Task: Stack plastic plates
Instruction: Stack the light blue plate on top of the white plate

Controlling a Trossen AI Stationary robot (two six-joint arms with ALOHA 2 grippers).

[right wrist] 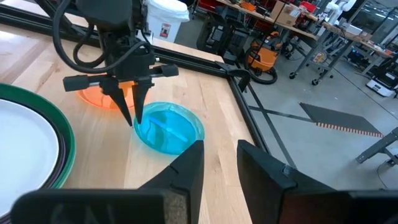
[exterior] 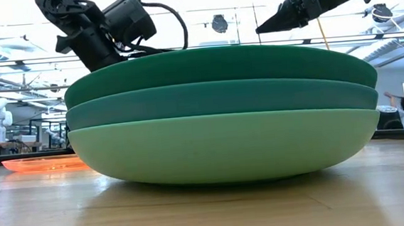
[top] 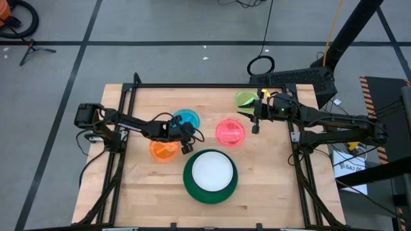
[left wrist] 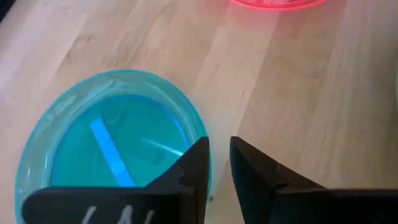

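Fingers (left wrist: pixel 196 165) of left gripper (left wrist: pixel 219 144) set narrow, gripping nothing, poised at the rim of the translucent blue plate (left wrist: pixel 112 143), just beside the orange plate (top: pixel 163 151). Could skate off that thin, glossy, shallow lip, or nudge the plate across the smooth wooden table (top: pixel 270 186). Stacked centre-front: white plate (top: pixel 212 172) nested in the dark green plate (top: pixel 189 186), rounded and opaque. Further right, pink plate (top: pixel 230 132) and lime plate (top: pixel 245 99), both see-through. Right gripper (top: pixel 255 128) high up by the lime plate, narrow, empty; might crowd the left arm
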